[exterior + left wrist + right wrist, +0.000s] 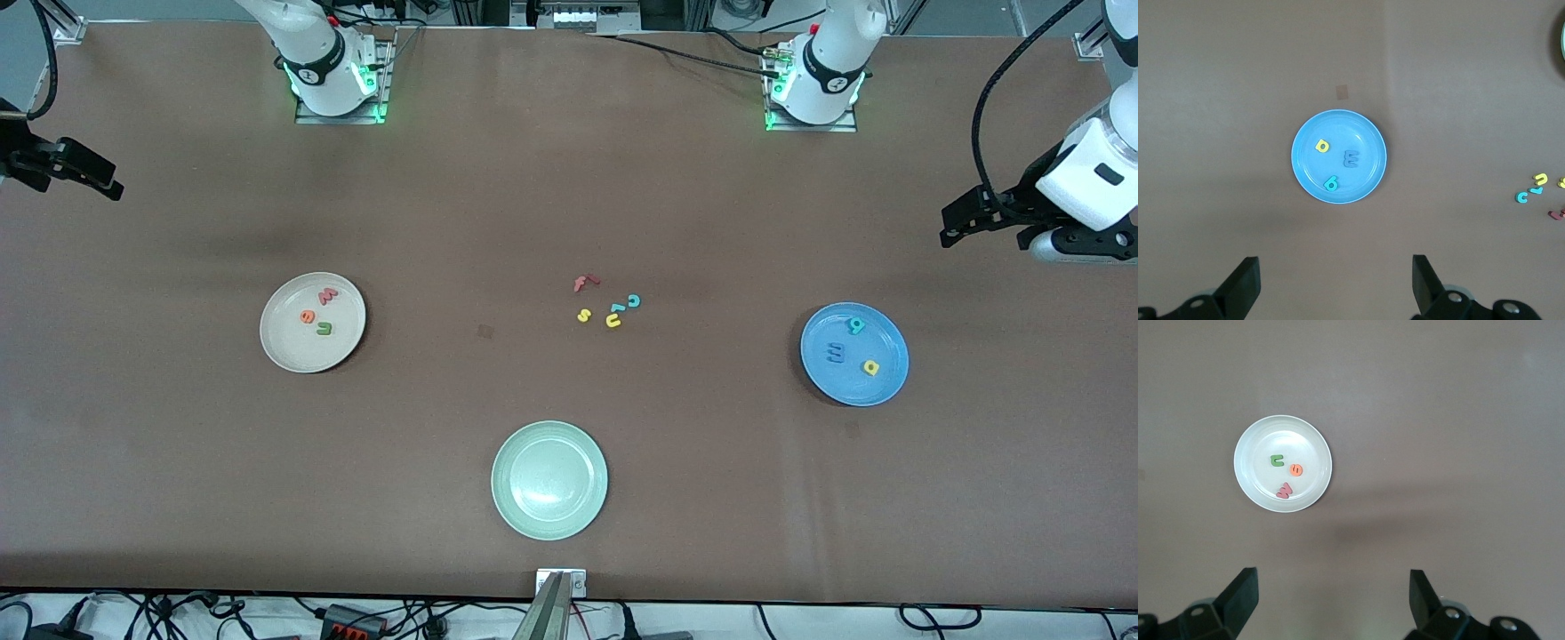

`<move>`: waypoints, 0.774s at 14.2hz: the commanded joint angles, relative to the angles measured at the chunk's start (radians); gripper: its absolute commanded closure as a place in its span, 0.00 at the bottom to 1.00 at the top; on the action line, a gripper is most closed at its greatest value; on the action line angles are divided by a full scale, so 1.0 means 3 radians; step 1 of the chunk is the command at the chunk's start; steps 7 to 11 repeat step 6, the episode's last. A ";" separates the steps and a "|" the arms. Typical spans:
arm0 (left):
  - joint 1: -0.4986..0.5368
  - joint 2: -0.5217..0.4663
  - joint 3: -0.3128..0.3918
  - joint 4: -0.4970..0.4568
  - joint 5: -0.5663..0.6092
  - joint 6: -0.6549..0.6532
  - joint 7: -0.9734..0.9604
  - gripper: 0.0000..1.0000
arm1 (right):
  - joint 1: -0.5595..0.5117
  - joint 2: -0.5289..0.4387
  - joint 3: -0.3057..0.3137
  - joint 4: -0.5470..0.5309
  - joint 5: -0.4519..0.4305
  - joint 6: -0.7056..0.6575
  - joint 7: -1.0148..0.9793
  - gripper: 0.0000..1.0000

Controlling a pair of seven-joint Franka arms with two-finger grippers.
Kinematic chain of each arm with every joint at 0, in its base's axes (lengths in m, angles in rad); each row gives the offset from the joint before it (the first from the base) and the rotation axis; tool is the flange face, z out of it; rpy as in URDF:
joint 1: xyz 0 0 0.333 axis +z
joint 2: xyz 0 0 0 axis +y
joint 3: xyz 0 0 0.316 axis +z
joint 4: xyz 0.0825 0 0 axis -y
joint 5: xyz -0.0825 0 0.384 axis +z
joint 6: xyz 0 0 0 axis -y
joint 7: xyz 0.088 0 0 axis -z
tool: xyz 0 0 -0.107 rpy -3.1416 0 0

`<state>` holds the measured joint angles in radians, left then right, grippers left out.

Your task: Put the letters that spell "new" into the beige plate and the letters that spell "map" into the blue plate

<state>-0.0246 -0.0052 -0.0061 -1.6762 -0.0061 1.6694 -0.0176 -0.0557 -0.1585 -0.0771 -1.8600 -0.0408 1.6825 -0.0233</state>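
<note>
The right gripper [111, 187] waits with its fingers spread wide, holding nothing, over the right arm's end of the table, and the beige plate [289, 351] near it holds the green n [324, 329], the orange e [308, 316] and the red-pink w [327, 295]. The red f [584, 283], the yellow s [583, 315], the yellow u [613, 321] and the teal c [634, 300] lie together on the table [178, 489] between the two plates, with the pale green plate [507, 502] nearer to the front camera. The blue plate [876, 387] holds the blue m [835, 353], the teal p [856, 325] and the yellow a [870, 366], and the left gripper [949, 236] waits empty and wide open over the left arm's end.
</note>
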 commanded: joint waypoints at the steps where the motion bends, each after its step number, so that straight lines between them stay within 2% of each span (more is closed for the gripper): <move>1: -0.0015 -0.0034 -0.0005 0.0039 0.0020 -0.0037 0.0028 0.00 | -0.0039 -0.0039 0.0022 -0.0008 -0.0033 -0.0035 -0.0055 0.00; 11: -0.0025 -0.0029 -0.0005 0.0055 0.0025 -0.0037 0.0038 0.00 | -0.0044 -0.0039 0.0017 -0.0008 -0.0038 -0.0015 -0.0055 0.00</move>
